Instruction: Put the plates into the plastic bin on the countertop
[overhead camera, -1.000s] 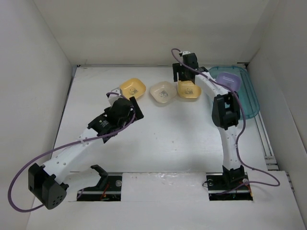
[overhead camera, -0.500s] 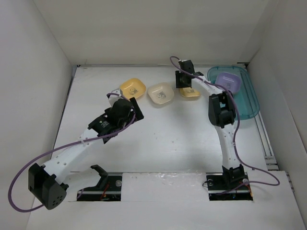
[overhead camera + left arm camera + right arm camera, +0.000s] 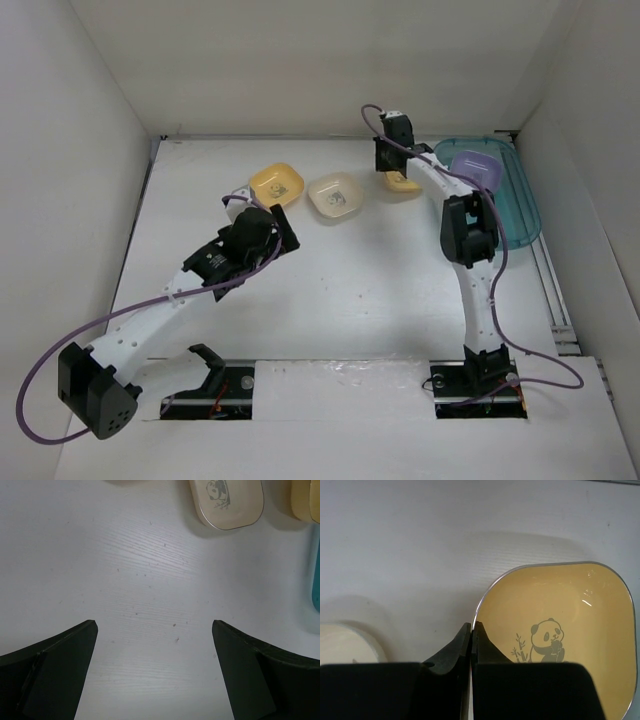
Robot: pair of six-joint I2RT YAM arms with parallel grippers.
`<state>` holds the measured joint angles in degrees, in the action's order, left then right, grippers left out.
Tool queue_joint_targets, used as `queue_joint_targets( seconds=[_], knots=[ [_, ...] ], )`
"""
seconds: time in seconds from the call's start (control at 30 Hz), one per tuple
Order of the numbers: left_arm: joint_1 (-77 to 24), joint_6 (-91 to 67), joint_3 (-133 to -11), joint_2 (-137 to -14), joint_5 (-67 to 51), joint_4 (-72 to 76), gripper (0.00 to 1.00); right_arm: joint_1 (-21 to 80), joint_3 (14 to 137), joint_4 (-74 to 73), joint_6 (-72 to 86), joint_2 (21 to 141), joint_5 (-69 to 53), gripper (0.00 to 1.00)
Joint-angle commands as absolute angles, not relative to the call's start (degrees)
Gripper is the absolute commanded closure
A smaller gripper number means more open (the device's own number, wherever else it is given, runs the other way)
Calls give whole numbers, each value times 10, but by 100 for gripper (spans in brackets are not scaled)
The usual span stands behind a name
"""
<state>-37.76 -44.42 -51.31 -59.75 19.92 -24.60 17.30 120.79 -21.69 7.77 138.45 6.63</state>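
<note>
My right pincer (image 3: pixel 471 628) is pinched shut on the thin rim of a glossy yellow rounded-square panda dish (image 3: pixel 560 630), just left of the translucent teal plastic bin (image 3: pixel 520 210). A purple dish (image 3: pixel 474 168) lies inside the bin. My left pincer (image 3: pixel 153 625) gapes wide over the matte white tabletop (image 3: pixel 150 570), well left of the bin.

The matte white desk (image 3: pixel 350 290), enclosed by white walls, carried a yellow plate (image 3: pixel 276 184) towards its far side and a cream plate (image 3: pixel 336 196) just beside it on the right, both upright. A second yellow plate (image 3: pixel 404 184) sat further right, partly hidden, its contact with the surface not discernible. The translucent teal plastic bin (image 3: pixel 522 215) lay along the far right edge.
</note>
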Motion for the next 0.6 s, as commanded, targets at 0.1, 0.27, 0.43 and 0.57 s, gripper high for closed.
queue_joint_targets(
  seconds=[0.1,0.27,0.43,0.57],
  knots=[
    [-375,-446,-507,-600,205,-231,0,167,1158,-186,69,1235,-21,100],
    [-375,-441,-507,-611,205,-220,0,140,1123,-192,44,1139,-66,100],
    [-369,-441,-524,-655,198,-176,0,98,1118,-244,33,1082,-59,100],
    [-369,-436,-570,-724,192,-152,0,65,1118,-284,33,1075,9,100]
  ],
)
